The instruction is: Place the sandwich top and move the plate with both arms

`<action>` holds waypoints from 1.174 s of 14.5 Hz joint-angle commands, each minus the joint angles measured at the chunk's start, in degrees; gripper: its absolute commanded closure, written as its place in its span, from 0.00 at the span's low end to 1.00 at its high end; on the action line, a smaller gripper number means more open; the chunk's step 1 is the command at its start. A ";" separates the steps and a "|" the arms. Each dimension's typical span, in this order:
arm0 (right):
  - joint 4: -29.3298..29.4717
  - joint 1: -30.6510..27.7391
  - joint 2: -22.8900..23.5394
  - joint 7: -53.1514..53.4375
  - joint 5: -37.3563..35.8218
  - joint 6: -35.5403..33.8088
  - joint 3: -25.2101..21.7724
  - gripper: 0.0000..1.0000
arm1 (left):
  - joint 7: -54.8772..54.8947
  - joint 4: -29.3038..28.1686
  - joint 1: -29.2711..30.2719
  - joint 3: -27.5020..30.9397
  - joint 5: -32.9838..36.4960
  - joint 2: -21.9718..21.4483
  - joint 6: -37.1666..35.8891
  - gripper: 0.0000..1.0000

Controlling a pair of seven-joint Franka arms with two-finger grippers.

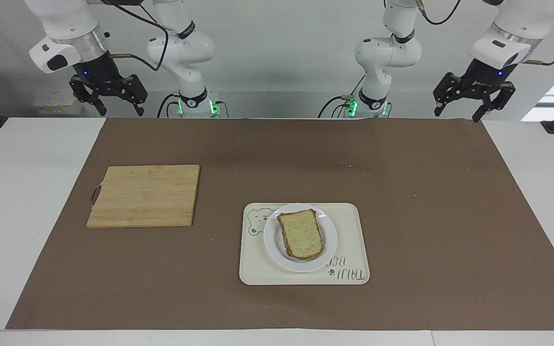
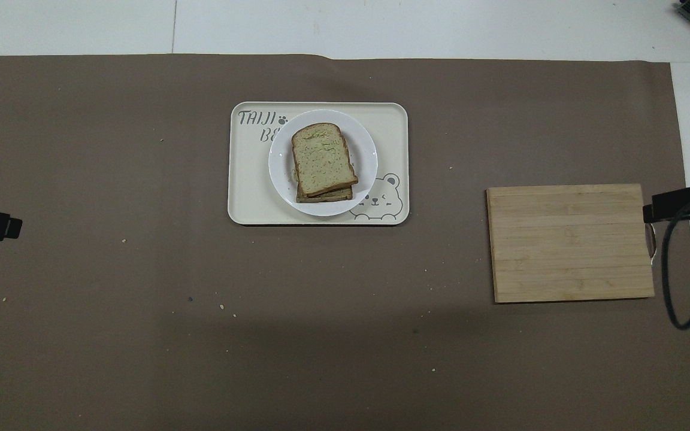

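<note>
The cream rectangular tray [image 1: 354,269] carries the small round white plate [image 1: 327,238], which holds the pale speckled sandwich top [image 1: 301,234], long axis running toward the robots. All 3 lie nearer the left gripper [image 1: 473,98]; the right gripper [image 1: 107,93] is also raised, both open and empty.

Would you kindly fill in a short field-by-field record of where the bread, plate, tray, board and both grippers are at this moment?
sandwich top: lying flat on a lower slice, on the plate
plate: on the tray, covering part of its lettering
tray: on the brown mat, near mid-table
cutting board: bare, toward the right arm's end, nearer to the robots than the tray
left gripper: open, empty, raised over the mat's edge at its own base end
right gripper: open, empty, raised, waiting
</note>
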 commanded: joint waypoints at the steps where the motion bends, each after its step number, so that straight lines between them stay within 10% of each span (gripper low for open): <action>1: -1.20 -0.25 -1.07 -1.21 -0.30 0.89 0.00 0.00 | 1.10 8.88 1.19 -0.33 1.04 4.84 -6.84 0.00; 10: -1.20 -0.25 -1.07 -1.21 -0.30 0.89 0.00 0.00 | 1.10 8.90 1.80 -0.77 1.39 6.62 -6.52 0.00; 17: -1.20 -0.25 -1.07 -1.21 -0.30 0.89 0.00 0.00 | 1.10 -7.62 1.89 -0.86 1.83 -1.91 3.06 0.00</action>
